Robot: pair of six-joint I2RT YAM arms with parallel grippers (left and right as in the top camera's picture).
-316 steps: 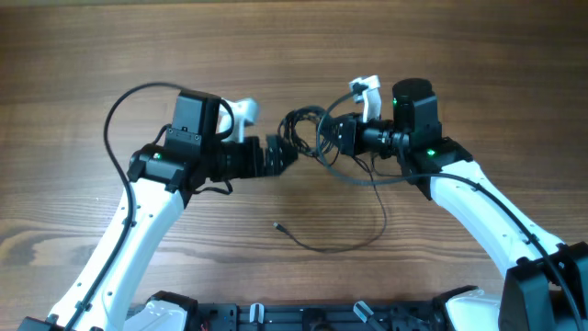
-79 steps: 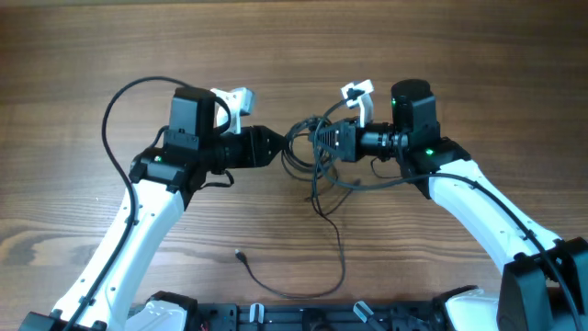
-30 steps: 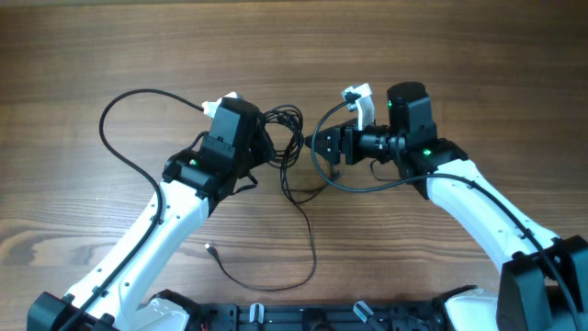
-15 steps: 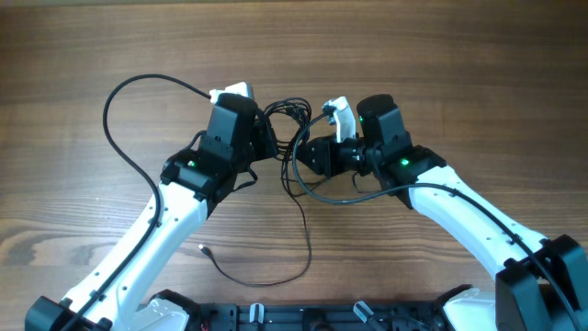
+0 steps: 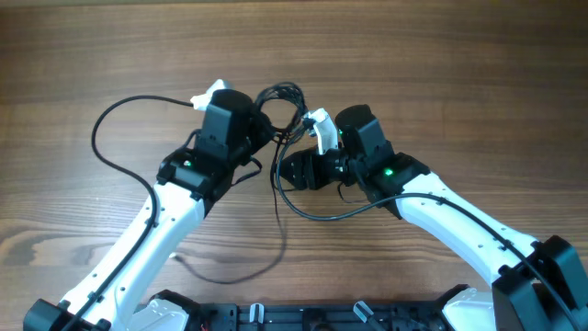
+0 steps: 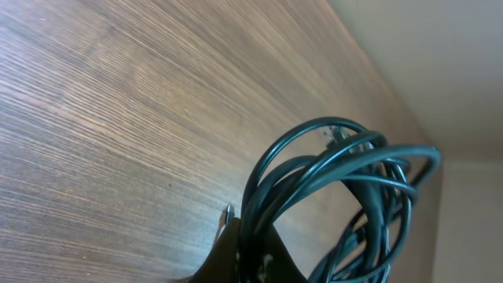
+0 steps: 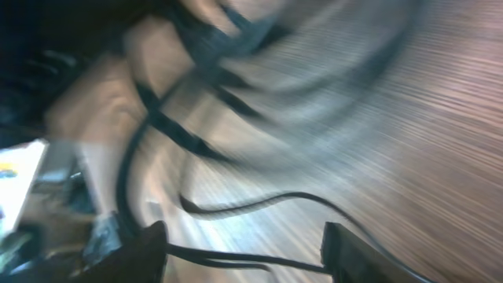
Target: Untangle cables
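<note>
Cables [image 5: 279,96] sat bunched in a loose coil between the two arms, above the far part of the desk [image 5: 478,64], with the left claw [image 6: 240,248] apparently clamped on the coil's lower edge. The right claw [image 7: 247,250] was spread wide and gripped nothing, though that view was blurred. The cords looked light, limp and prone to snagging, so one trailing strand [image 5: 276,221] just beside the coil seemed the best hold
</note>
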